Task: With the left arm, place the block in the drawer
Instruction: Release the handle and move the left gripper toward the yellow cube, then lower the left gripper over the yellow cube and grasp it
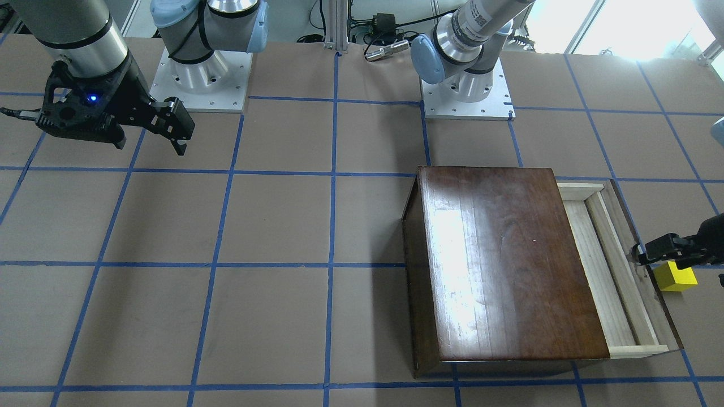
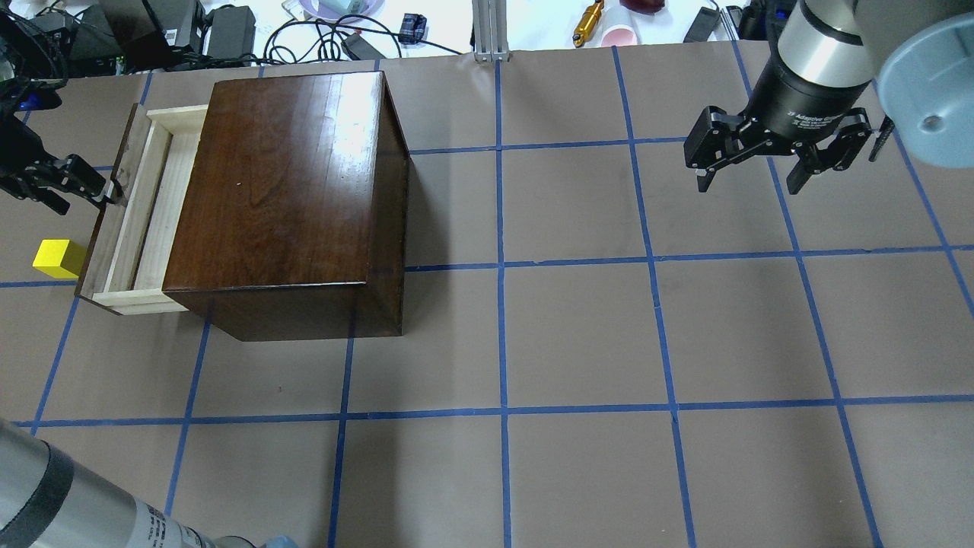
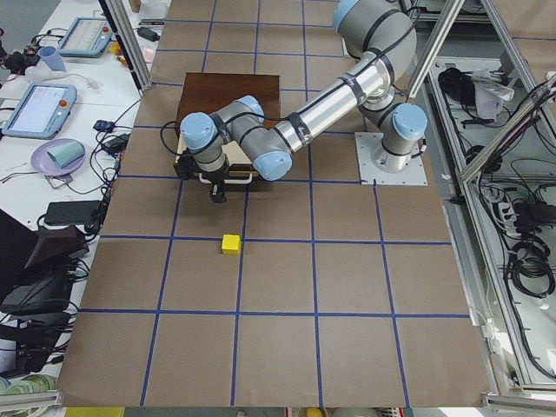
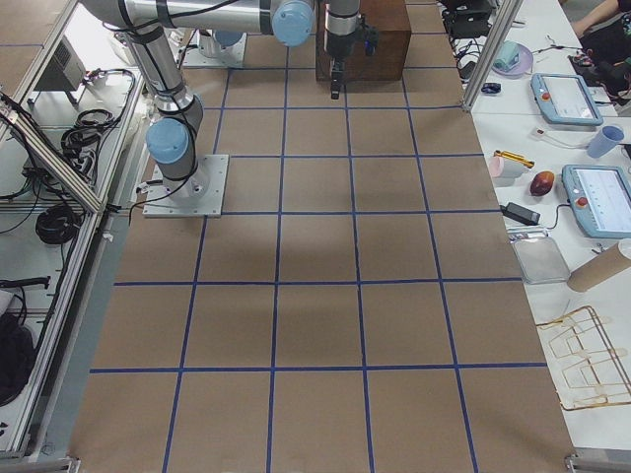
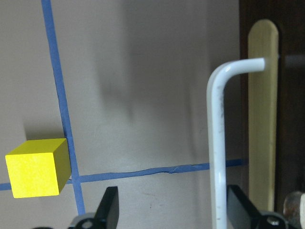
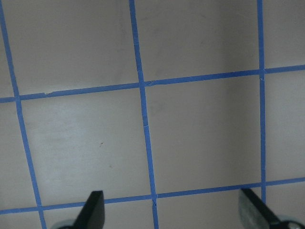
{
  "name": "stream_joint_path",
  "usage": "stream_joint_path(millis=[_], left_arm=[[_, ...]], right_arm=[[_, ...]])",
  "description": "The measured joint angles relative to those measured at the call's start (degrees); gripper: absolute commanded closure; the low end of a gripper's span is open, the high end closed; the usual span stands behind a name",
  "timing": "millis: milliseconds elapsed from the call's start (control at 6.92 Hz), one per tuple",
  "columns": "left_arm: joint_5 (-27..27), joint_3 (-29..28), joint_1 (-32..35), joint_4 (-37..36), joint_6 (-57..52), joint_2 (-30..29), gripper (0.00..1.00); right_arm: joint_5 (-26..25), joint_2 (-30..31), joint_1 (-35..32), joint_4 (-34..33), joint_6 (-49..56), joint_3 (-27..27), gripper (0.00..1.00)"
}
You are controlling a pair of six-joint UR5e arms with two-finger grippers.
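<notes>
Though opened, not yet loaded

Counting the opening step as done: find drawer (image 2: 144, 213) slid partway out of wooden box (image 2: 289, 183), pale tray bare as far as visible. Find block (image 2: 59, 257) on table (image 2: 578, 342), just beside drawer's dark front panel on the side away from box, small gap between, near middle of panel. Find left gripper (image 5: 175, 210) right at drawer front, fingers spread wide, clamped on nothing; drawer's white handle (image 5: 217, 143) between the fingers, close to one, block outside the other. Find right gripper (image 2: 749, 183) well apart from drawer, far across table past box, likewise spread wide and empty-handed. Judging what is left: back off handle, shift over block, close on it, lift, carry over front panel, drop into tray. Pick and place both not yet done, so call it roughly a third through.

Writing: can read white print (image 2: 818, 119) on right wrist collar, roughly "Adaptive Gripper"; smaller line under it too small to tell. Spot square code sticker (image 1: 487, 18) on left arm (image 1: 452, 51), well back from drawer, unreadable. No marks seen on block, drawer or box.
</notes>
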State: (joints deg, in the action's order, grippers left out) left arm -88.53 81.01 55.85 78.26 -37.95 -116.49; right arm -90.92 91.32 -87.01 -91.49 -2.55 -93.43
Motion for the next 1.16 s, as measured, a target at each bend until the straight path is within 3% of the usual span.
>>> stream_joint_path(millis=[434, 1156], left_arm=[[-0.39, -2.29, -1.49, 1.29, 0.02, 0.63, 0.15], [-4.40, -4.77, -4.88, -1.52, -0.90, -6.00, 0.15]], right_arm=[[0.04, 0.00, 0.00, 0.00, 0.00, 0.00, 0.00], [0.04, 0.00, 0.00, 0.00, 0.00, 0.00, 0.00]])
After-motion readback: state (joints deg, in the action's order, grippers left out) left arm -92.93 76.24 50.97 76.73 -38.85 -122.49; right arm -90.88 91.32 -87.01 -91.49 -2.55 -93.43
